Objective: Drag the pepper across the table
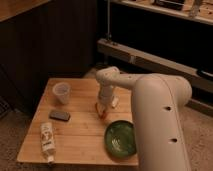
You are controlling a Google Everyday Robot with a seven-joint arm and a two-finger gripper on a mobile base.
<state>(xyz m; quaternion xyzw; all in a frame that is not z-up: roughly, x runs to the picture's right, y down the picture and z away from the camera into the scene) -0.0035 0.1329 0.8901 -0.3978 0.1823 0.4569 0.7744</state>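
The pepper (pixel 101 111) is a small red-orange sliver on the light wooden table (pixel 80 132), near its middle right. My gripper (pixel 103 105) points down right over it, at the end of the white arm (pixel 150 100) that reaches in from the right. The gripper hides most of the pepper; only its lower tip shows. I cannot tell whether the gripper touches the pepper.
A clear plastic cup (pixel 61 92) stands at the table's back left. A dark flat phone-like thing (pixel 59 115) lies in front of it. A bottle (pixel 47 140) lies near the front left edge. A green plate (pixel 120 138) sits front right. A pale packet (pixel 115 101) lies beside the gripper.
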